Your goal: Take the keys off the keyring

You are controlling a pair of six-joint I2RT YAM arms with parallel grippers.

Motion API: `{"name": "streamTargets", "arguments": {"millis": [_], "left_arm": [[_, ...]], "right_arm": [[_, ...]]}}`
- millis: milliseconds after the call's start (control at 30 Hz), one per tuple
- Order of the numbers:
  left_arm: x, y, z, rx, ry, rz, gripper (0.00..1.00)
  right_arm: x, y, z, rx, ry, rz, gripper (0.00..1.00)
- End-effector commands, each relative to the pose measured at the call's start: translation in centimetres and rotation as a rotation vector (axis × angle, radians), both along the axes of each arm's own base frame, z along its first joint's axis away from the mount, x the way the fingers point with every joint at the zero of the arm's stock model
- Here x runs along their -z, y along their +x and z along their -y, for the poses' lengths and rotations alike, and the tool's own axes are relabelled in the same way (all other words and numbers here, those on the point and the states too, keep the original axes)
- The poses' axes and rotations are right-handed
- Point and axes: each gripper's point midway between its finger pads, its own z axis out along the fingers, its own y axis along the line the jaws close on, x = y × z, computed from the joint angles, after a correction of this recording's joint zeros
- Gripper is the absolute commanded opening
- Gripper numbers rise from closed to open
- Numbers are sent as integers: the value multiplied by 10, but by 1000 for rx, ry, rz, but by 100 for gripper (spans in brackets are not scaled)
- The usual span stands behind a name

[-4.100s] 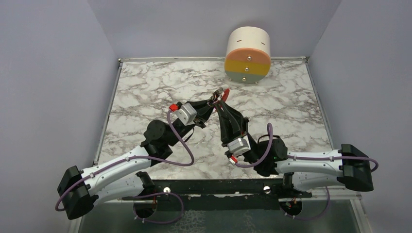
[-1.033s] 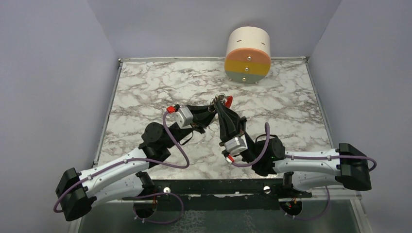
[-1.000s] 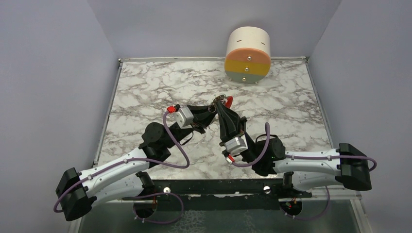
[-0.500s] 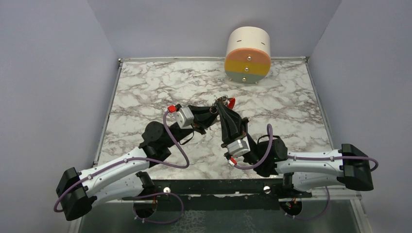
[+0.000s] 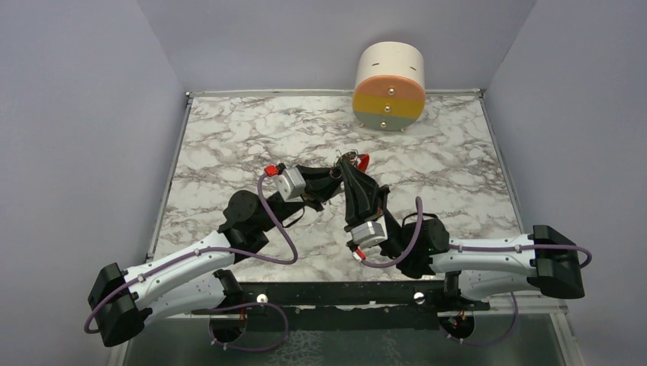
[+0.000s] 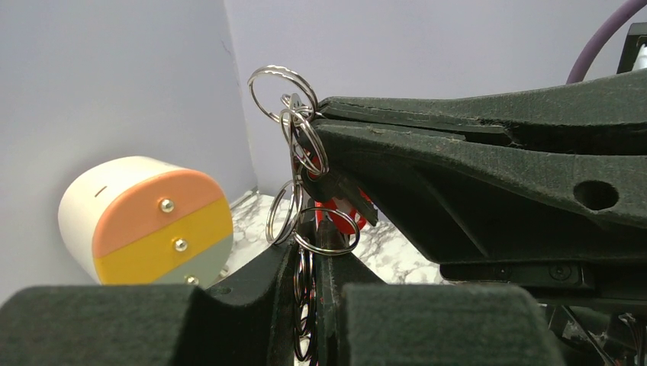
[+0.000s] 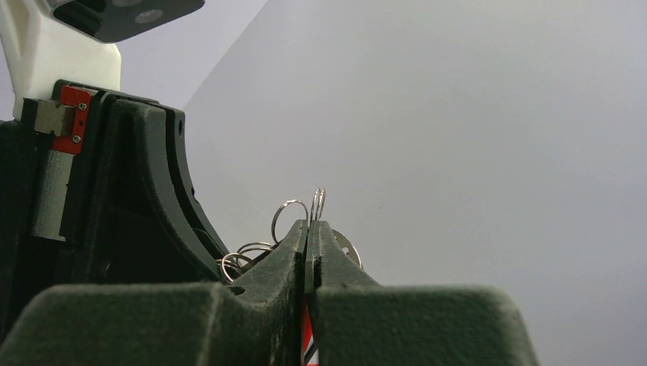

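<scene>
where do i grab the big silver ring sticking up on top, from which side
Take the top ring by its free upper-left arc, coming from above and left in the left wrist view. That arc stands in open air; its lower right edge is tucked against the right pincer and tangled with smaller rings. It shows nearly face-on, so a grip across its flat faces likely holds best.

Reaches in from 7 o'clock with the left arm [image 5: 191, 259], wrist raised, left gripper [image 5: 333, 174] aimed toward 3 o'clock, fingers [image 6: 229, 320] drawn to a narrow slit. Extends from 4 o'clock with the right arm [image 5: 488, 255], elbow folded, right gripper [image 5: 348, 162] aimed at 12 o'clock, pads pressed together. Meets tip to tip, right tips at 1 o'clock of the left.
</scene>
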Motion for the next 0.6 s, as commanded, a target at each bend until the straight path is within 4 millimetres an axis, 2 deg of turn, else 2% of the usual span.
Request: {"name": "streamTargets", "arguments": {"millis": [0, 400, 533, 567], "left_arm": [[-23, -23, 6, 101, -16, 94, 0], [-23, -28, 12, 144, -4, 91, 0], [-25, -28, 9, 131, -12, 95, 0], [-26, -27, 8, 121, -15, 97, 0]], "right_arm": [[-6, 7, 5, 27, 14, -31, 2], [-17, 4, 8, 19, 41, -14, 2], [-13, 8, 5, 30, 30, -40, 2], [-12, 9, 5, 32, 27, -47, 6]]}}
